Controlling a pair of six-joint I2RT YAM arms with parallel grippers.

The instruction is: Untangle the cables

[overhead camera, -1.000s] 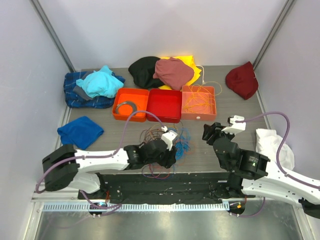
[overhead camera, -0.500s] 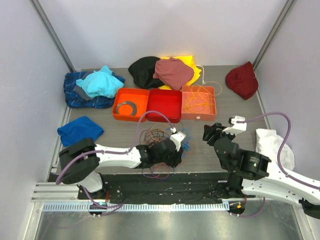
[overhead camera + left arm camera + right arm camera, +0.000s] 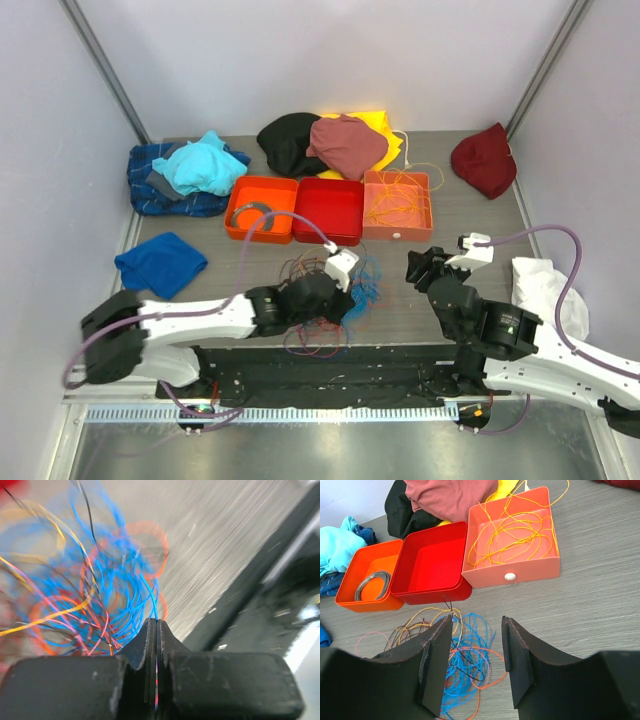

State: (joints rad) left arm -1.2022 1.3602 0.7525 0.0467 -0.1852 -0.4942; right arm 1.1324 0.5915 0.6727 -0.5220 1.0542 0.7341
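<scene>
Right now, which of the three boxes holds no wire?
The red middle box; the orange box holds a grey coil, the salmon box yellow wire.

A: What's on the table (image 3: 460, 215)?
B: Grey wood-grain top. Red box (image 3: 328, 210) sits mid-back. Orange box (image 3: 282, 198) touches its left side, salmon box (image 3: 415, 230) its right.
A: Cloths?
B: Black cloth (image 3: 285, 140) & yellow cloth (image 3: 385, 135) just behind red box. Blue plaid cloth (image 3: 160, 195) far left of it, plain blue cloth (image 3: 160, 263) front-left. Dark red cloth (image 3: 485, 160) back-right, white cloth (image 3: 545, 290) front-right.
A: The cables (image 3: 366, 282)?
B: Loose tangle, mostly blue/orange/yellow, in front of red box.
</scene>
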